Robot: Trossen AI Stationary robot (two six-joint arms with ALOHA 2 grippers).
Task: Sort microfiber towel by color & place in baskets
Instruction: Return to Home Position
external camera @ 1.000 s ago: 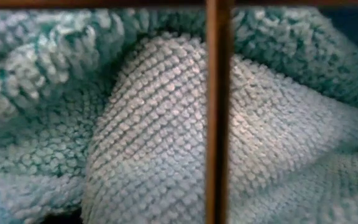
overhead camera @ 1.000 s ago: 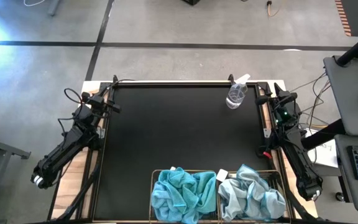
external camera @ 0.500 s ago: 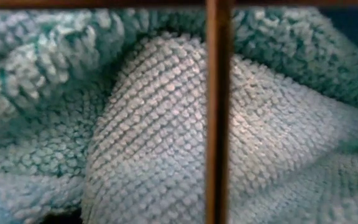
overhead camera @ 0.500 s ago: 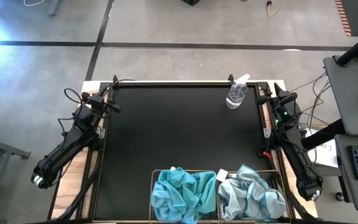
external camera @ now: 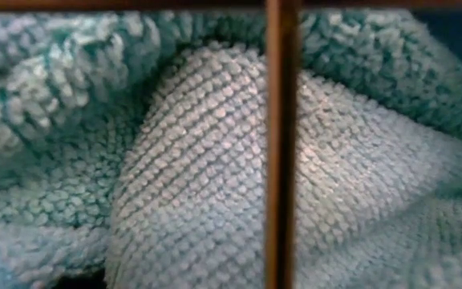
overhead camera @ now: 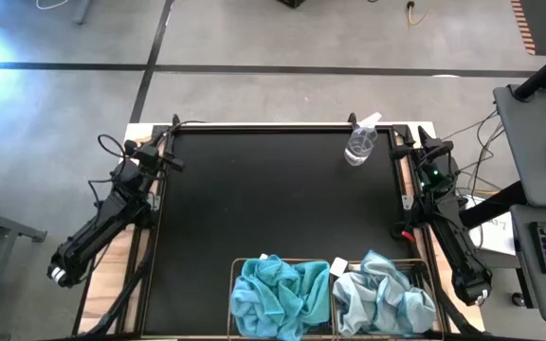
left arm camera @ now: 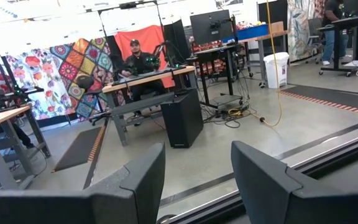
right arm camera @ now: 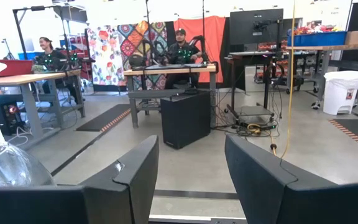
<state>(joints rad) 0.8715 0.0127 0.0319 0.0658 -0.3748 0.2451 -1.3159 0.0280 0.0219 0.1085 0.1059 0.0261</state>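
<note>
While left fingers [left arm camera: 135, 180], right fingers [right arm camera: 129, 177] gape far off, towels [overhead camera: 278, 294] fill baskets [overhead camera: 232, 298].

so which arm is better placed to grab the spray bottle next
Right, likely. The spray bottle stands just beside the open jaws of the right arm; the left arm sits across the table.

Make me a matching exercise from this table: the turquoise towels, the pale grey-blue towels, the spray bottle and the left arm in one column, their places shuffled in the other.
Things:
1. turquoise towels
2. pale grey-blue towels
3. spray bottle
4. left arm

Places:
A. far corner of the table, by the right arm
B. along the table's left edge, jaws open
C. in the right basket
D. in the left basket

Pairs: 1-D, 2-C, 3-A, 4-B.
</note>
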